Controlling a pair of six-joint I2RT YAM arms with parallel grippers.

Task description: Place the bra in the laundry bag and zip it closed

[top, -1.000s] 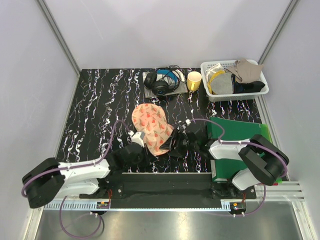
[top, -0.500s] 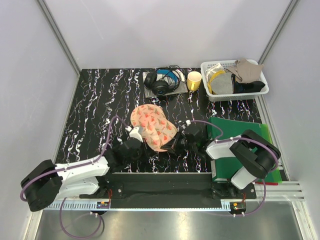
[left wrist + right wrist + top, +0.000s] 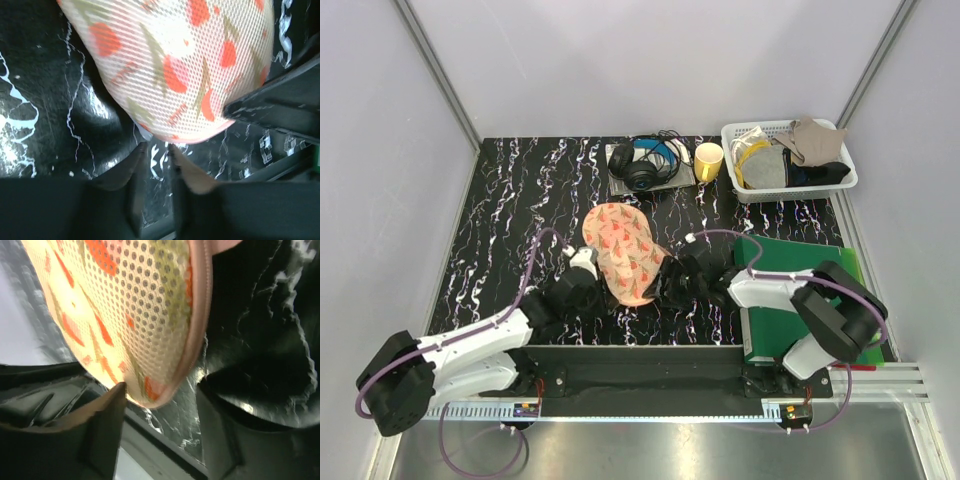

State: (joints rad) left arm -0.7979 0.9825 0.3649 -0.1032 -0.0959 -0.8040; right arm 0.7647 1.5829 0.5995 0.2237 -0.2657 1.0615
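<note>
Mesh laundry bag [image 3: 623,252] lies mid-tabletop [image 3: 510,210] between your tools; bra not visible, possibly inside. Expect it light, soft and floppy, so pinch the firmer zip edging [image 3: 198,325]. Your left tool [image 3: 156,152] stands narrow and empty. Your right tool [image 3: 160,400] stands wide astride the rim, unclamped.

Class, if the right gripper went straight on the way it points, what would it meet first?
The bag: its pink zipper edge lies just ahead, between the open fingers of the right gripper, though the exact depth is unclear.
</note>
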